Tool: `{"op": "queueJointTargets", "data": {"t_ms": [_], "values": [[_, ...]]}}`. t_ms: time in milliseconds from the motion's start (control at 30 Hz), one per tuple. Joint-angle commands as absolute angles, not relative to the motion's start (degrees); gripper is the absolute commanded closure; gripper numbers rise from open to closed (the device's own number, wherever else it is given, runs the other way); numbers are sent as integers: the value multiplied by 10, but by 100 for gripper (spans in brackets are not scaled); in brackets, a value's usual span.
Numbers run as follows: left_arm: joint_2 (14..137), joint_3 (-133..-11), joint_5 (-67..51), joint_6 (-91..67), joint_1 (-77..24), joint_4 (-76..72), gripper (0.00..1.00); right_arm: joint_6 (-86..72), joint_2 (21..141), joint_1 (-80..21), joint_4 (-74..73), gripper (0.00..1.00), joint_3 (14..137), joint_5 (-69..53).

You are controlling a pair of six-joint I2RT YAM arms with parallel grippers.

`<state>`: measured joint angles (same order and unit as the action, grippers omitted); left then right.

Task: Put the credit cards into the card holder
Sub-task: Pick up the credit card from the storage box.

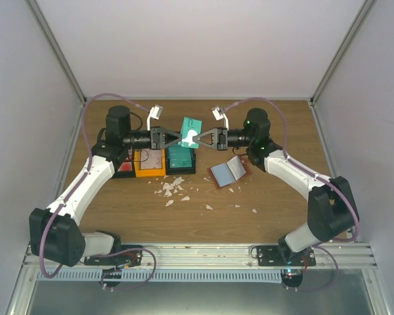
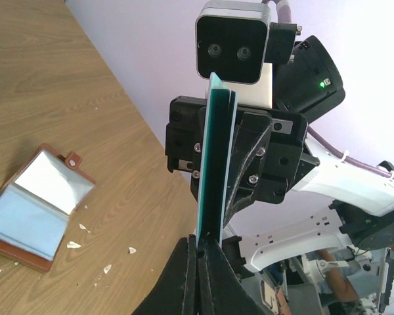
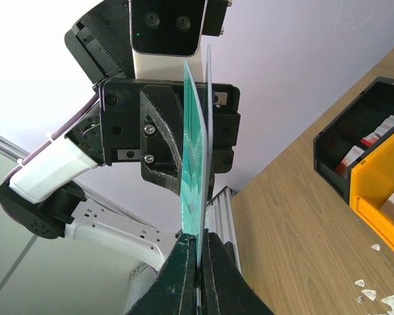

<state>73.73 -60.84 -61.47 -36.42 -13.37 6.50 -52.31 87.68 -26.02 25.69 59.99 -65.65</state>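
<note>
Teal credit card (image 1: 191, 130): you hold it in the air, above the bins (image 1: 151, 164).
Your left jaws: clamped on its left edge.
Your right jaws: clamped on its right edge.
Card holder (image 1: 228, 172): lying open on the table (image 1: 276, 131), right of the bins.

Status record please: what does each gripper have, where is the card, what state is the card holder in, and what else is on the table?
left gripper: shut on the teal card
right gripper: shut on the same card, from the opposite end
teal card: held in the air between both grippers, off the table
card holder: lying open on the table, pockets up, nothing touching it
bins: joined row on the table, left of the card holder
white scraps: scattered in front of the bins
</note>
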Motion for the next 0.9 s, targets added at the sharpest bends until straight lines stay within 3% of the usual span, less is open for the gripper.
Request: {"op": "queueJointTargets", "data": {"t_ms": [0,500,867], "values": [[715,-617,-578,-375,-90,47,100,-522,842,-209,266,99,571,-668],[711,-613,-582,-379,-70,33,100,-522,844,-205,273,99,556,-718],[771,-690,-648,-292,-45,72,100,-538,847,-203,288,97,551,-732]]}}
